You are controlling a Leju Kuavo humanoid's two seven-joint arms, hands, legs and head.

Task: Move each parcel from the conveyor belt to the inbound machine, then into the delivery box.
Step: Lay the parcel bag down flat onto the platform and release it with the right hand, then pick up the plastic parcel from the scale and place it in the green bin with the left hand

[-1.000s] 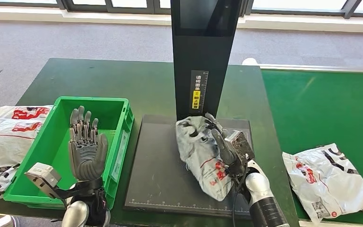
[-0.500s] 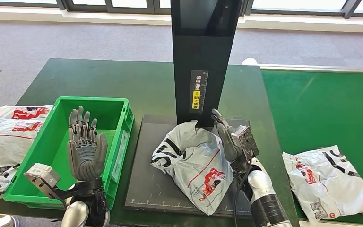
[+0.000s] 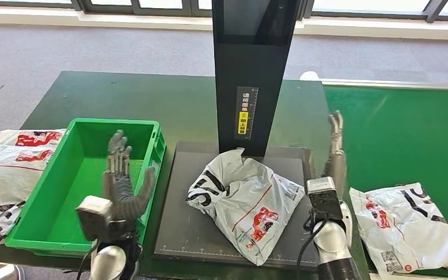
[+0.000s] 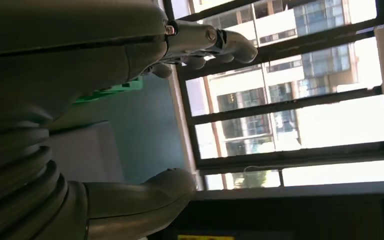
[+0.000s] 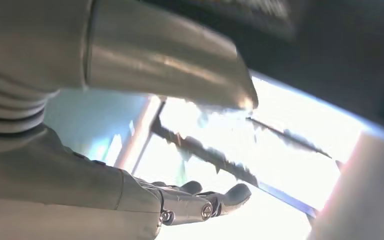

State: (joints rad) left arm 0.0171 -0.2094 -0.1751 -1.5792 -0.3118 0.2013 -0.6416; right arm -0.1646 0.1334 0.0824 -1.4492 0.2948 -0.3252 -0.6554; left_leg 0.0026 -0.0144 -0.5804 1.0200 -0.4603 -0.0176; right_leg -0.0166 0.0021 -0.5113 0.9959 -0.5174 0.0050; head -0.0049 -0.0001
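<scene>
- Centrally, the grey parcel [image 3: 246,200] lies on the inbound machine's black platform [image 3: 193,224].
- The right hand [image 3: 335,153], right of centre, holds nothing, fingers straight.
- The left hand [image 3: 120,178], fingers spread, hovers over the green delivery box [image 3: 42,216] at lower left.

Three cameras up: one high overview, two tight wrist shots.

My head view looks forward and down from high on the body, taking in the table [image 3: 122,93] and the black scanner column [image 3: 251,76]. My left wrist camera sits right behind the left hand [image 4: 70,65], tilted up at the windows [image 4: 300,115]. My right wrist camera, equally close, also faces bright glass. Both wrist views share that column's dark body.
</scene>
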